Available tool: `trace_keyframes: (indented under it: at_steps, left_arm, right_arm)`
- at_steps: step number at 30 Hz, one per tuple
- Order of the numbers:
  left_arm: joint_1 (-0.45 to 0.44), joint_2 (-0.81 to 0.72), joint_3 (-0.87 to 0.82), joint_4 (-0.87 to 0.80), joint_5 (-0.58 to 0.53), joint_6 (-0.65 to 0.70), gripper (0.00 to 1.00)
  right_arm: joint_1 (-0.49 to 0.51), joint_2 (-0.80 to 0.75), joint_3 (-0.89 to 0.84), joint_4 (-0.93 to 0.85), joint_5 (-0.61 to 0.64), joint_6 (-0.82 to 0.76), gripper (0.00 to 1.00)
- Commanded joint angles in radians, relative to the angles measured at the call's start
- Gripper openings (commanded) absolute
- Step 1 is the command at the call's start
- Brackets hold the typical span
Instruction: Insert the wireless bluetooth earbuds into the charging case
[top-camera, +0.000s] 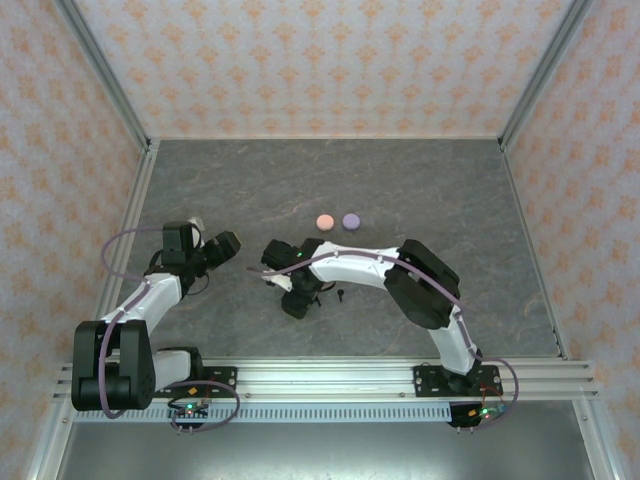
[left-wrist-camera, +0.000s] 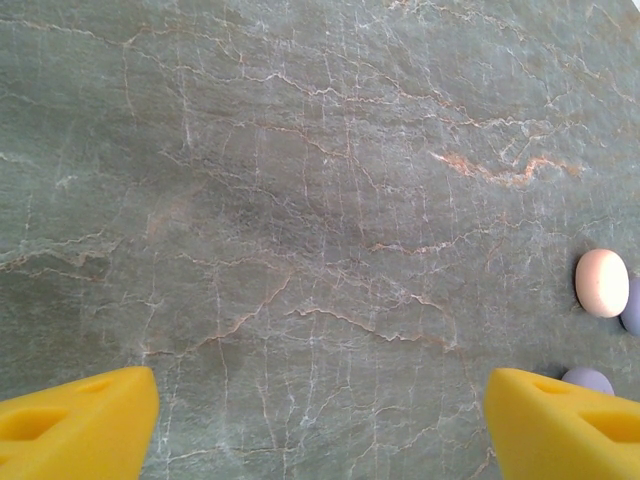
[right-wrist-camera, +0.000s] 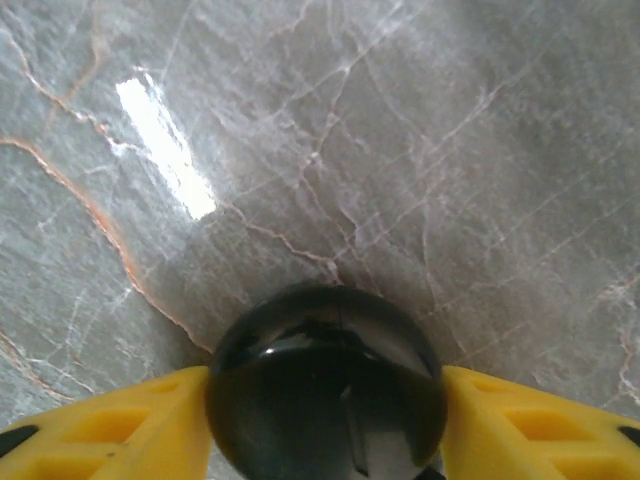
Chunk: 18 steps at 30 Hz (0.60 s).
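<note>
A glossy black round charging case (right-wrist-camera: 325, 385) sits between my right gripper's yellow fingers (right-wrist-camera: 120, 425), which press on both of its sides. In the top view my right gripper (top-camera: 292, 292) is low over the middle of the table and hides that case. A tiny black earbud (top-camera: 341, 294) lies just right of it. My left gripper (top-camera: 226, 246) hovers to the left, and its jaws (left-wrist-camera: 320, 420) stand wide open over bare table.
A pale pink round case (top-camera: 325, 221) and a lilac one (top-camera: 351, 220) lie side by side farther back. The left wrist view has the pink case (left-wrist-camera: 602, 282) at its right edge and a lilac rounded thing (left-wrist-camera: 588, 379) behind the right finger. Patterned walls enclose the table.
</note>
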Motion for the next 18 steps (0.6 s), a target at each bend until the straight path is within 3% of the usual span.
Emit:
trace_keyframes:
  at_steps: [1, 11, 18]
  left_arm:
    - [0.009, -0.006, 0.005, 0.006, 0.008, -0.005, 0.85]
    - [0.009, -0.051, 0.015, -0.013, 0.094, 0.003, 0.84]
    - [0.0, -0.124, 0.051, -0.072, 0.248, 0.017, 0.81]
  right_arm:
    - [0.007, 0.006, -0.018, -0.067, 0.059, -0.006, 0.54]
    - [0.002, -0.103, -0.067, 0.07, 0.098, 0.014, 0.4]
    - [-0.083, -0.357, -0.209, 0.257, 0.079, -0.002, 0.4]
